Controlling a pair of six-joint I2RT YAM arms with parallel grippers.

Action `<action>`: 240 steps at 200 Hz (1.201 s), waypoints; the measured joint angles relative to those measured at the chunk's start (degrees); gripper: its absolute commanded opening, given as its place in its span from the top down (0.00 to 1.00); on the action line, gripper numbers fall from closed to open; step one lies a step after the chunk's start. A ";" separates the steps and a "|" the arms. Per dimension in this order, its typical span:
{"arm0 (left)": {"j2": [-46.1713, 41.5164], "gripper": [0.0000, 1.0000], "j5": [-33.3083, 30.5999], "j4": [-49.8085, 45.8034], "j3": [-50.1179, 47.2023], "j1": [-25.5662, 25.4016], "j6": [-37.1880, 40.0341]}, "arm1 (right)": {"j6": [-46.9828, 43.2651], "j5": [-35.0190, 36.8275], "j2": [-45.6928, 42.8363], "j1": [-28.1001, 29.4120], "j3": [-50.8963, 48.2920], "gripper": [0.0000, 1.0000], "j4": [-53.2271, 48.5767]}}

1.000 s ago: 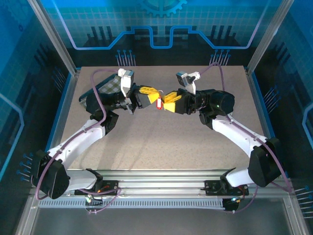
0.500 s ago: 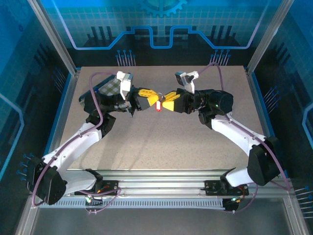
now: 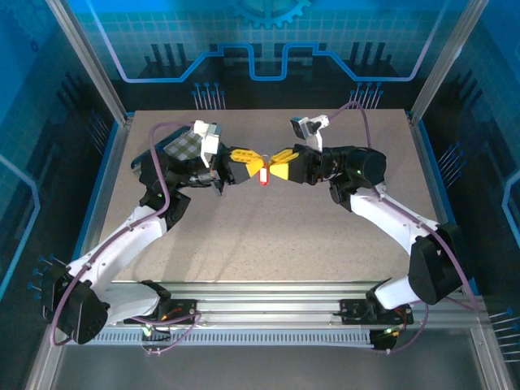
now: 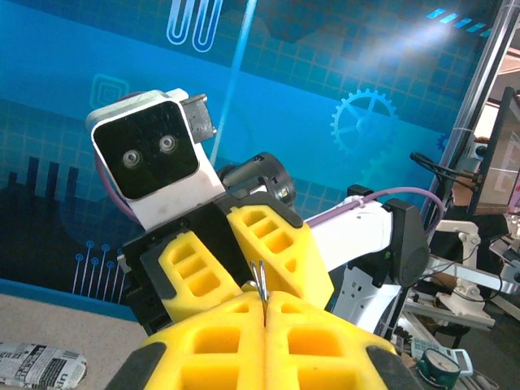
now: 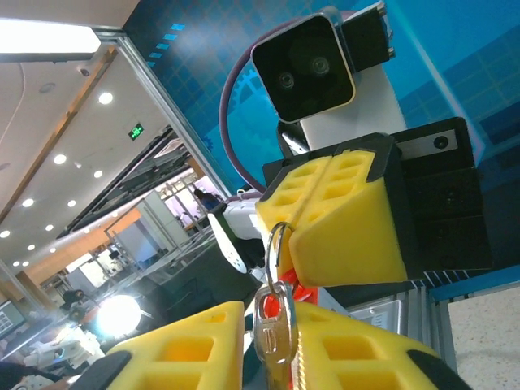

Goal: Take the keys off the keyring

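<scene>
Above the middle of the worktop [image 3: 268,244], the left pincer [image 3: 253,159] points toward 3 o'clock with its yellow fingers pressed shut on the thin metal loop of the keyring [image 3: 262,175]. The keyring's red tag hangs at 6 o'clock from the spot where the two pincers meet. Tip to tip with it, the right pincer [image 3: 276,163] points toward 9 o'clock, its fingers drawn narrowly in on the silver key [image 5: 273,323], which stands upright between them with the loop through its head and the red tag just behind.
</scene>
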 measured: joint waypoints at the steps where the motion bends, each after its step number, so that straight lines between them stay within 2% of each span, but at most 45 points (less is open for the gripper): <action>1: 0.00 1.00 -0.02 0.00 -0.02 0.00 0.00 | 0.00 0.00 -0.02 0.00 -0.02 0.75 0.00; 13: 0.00 1.00 -0.13 -0.20 -0.11 0.00 0.09 | 0.00 -0.02 -0.22 -0.35 -0.28 0.73 -0.04; 157: -0.72 1.00 -1.20 -0.39 -0.22 0.07 0.76 | 0.07 -1.14 -1.68 0.00 -1.84 0.72 0.02; 240: -2.01 1.00 -2.29 -1.64 -0.96 0.07 3.34 | 0.70 -1.75 -0.92 1.29 -1.79 0.77 0.00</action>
